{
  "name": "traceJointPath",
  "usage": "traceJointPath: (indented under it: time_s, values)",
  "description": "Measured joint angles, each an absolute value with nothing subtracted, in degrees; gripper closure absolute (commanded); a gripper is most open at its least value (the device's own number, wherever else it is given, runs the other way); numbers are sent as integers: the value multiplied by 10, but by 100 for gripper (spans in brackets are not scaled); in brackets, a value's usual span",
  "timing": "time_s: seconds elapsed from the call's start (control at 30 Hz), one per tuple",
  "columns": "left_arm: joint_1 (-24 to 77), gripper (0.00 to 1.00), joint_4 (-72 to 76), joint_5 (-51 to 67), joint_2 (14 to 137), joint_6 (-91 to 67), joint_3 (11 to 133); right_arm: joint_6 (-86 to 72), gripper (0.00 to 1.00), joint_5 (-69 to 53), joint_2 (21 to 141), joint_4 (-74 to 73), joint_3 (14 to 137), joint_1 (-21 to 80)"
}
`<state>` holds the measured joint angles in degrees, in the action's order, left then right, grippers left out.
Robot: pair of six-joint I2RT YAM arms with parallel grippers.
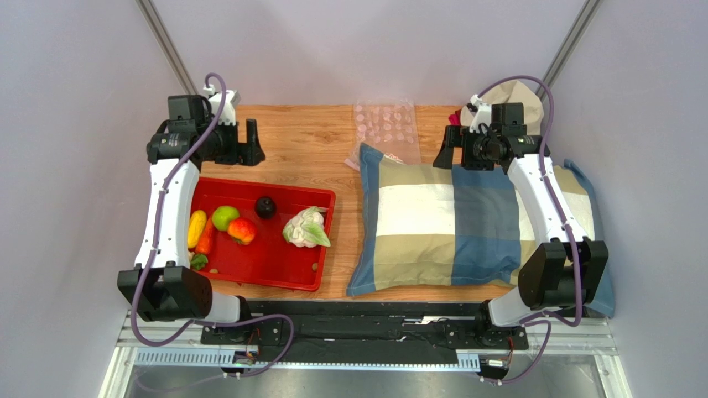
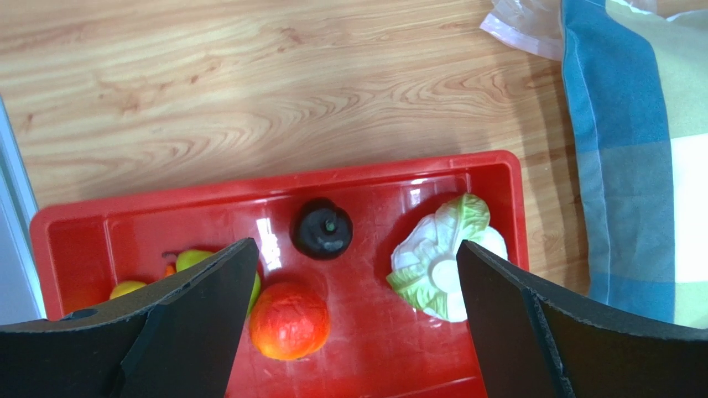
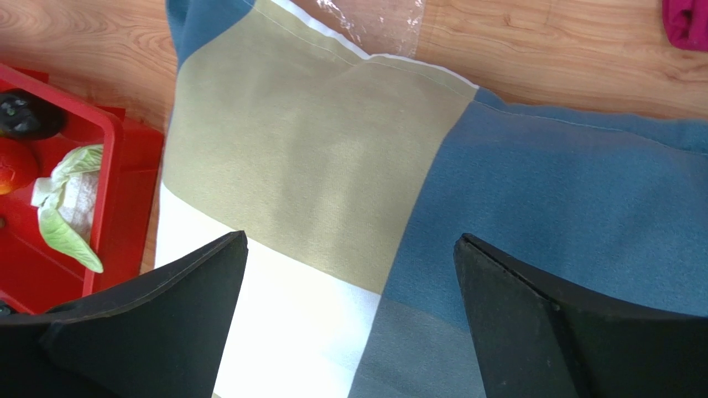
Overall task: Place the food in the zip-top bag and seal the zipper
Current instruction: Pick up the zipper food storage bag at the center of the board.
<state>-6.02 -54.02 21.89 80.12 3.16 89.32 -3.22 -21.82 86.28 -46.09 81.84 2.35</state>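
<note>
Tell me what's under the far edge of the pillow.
The clear zip-top bag runs under the far left corner of the pillow. Its near end is covered, so how far it reaches cannot be seen.

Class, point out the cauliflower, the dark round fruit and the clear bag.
cauliflower (image 2: 444,259), left wrist view, its pale middle.
dark round fruit (image 2: 322,229), left wrist view, its top.
clear bag (image 1: 385,124), top view, its dotted middle.

A wood-grain bench (image 1: 303,149) stands between plain pale walls (image 1: 366,46) (evenly lit), slanted metal struts (image 1: 164,46) at both back corners.
</note>
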Motion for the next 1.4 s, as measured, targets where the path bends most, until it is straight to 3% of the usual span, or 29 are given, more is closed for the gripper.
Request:
traceJointPath:
  time_s: [0.5, 0.8, 0.9, 1.1, 1.2, 1.4]
  values:
    - [56, 2, -447, 187, 965, 1, 1020, -32, 0, -229, 863, -458, 828, 31]
    - [89, 30, -330, 280, 1124, -118, 1033, -32, 0, -228, 863, -454, 827, 36]
    - [98, 35, -297, 307, 1172, -151, 1035, -32, 0, -226, 863, -454, 827, 37]
    - [117, 33, -262, 347, 1265, -195, 1068, -32, 0, -220, 869, -455, 830, 41]
    - [126, 24, -251, 352, 1292, -209, 1075, -32, 0, -220, 878, -456, 831, 41]
    - [139, 16, -232, 360, 1329, -243, 1080, -31, 0, -220, 894, -456, 837, 41]
